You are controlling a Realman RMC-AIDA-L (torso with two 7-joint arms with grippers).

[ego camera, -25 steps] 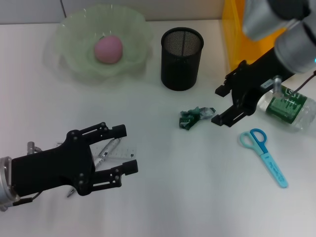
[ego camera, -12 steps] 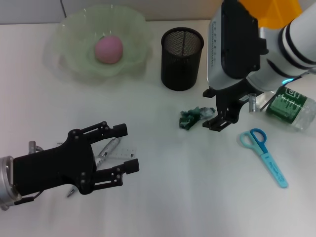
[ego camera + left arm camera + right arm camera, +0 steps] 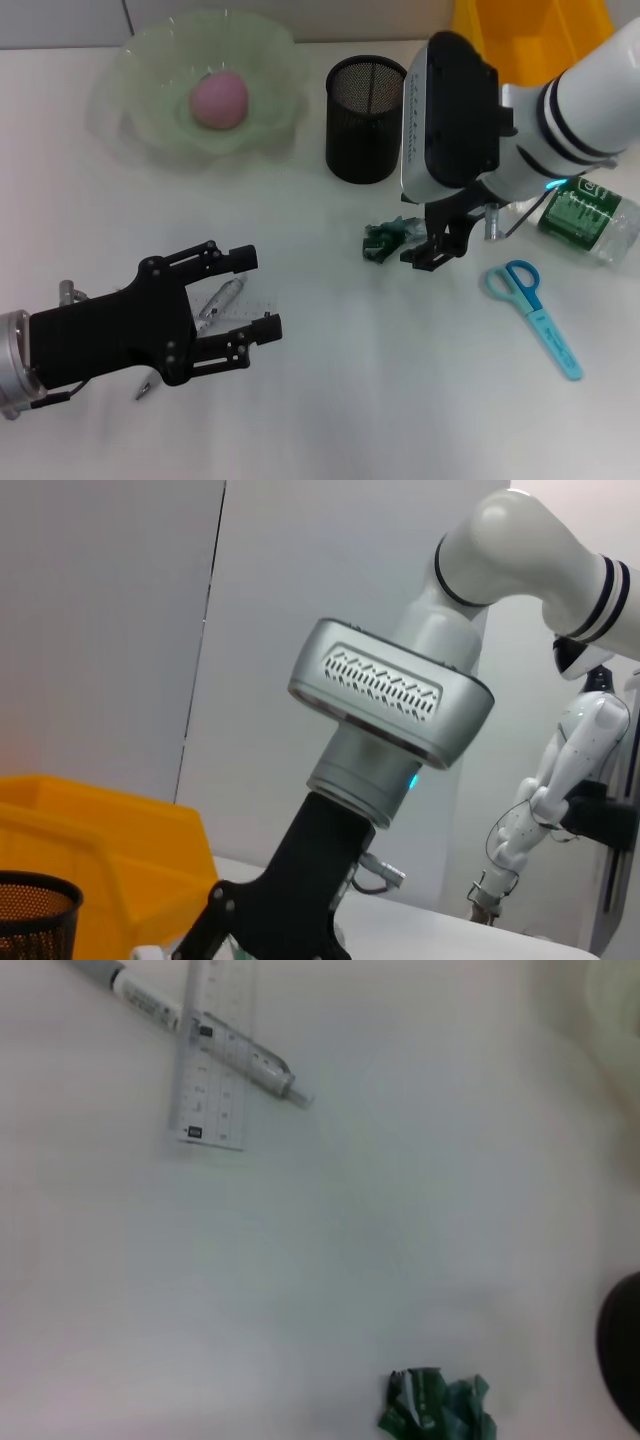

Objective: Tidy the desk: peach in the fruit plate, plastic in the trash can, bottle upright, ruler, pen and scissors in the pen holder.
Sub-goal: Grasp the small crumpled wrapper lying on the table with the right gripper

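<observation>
Crumpled plastic (image 3: 388, 238), judged light and crushable, being approached by right gripper (image 3: 437, 243), fingers spread; pinch across bulk advised. Left gripper (image 3: 235, 310) parked, open.

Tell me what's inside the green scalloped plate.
Only the round pink peach lies inside the translucent pale green scalloped fruit plate, near its middle. Nothing else shows there; what is under the peach stays hidden.
</observation>
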